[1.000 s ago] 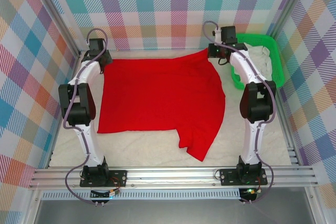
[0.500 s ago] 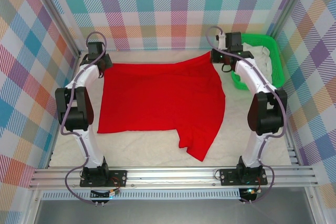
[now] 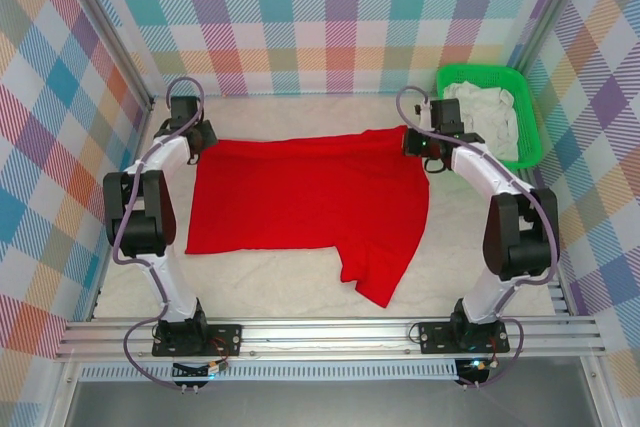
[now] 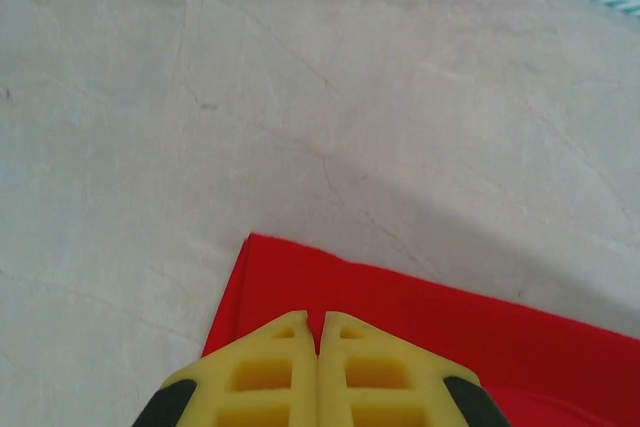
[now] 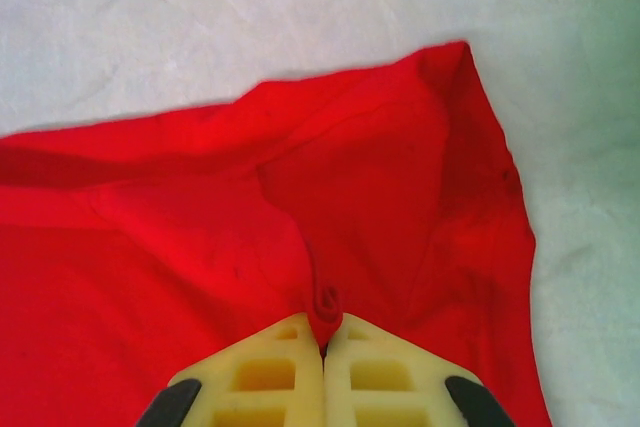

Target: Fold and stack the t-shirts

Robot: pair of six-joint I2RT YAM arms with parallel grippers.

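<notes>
On the white padded table [image 3: 300,292]: one bright red short-sleeved cloth t-shirt [image 3: 300,197], lying mid-table, plain side up, one sleeve trailing toward the near edge. Its far hem, a second ago close to the back wall, now sits drawn nearer, leaving bare table behind it. Judged: a pull at the far hem is under way, not a fold. Far right corner: green plastic basket [image 3: 480,72] holding white cloth [image 3: 485,112], untouched. Left pincer [image 4: 320,322], fingers together, clamped on the shirt's far left corner. Right pincer [image 5: 325,322], likewise together, nipping a curl of fabric at the far right corner.
</notes>
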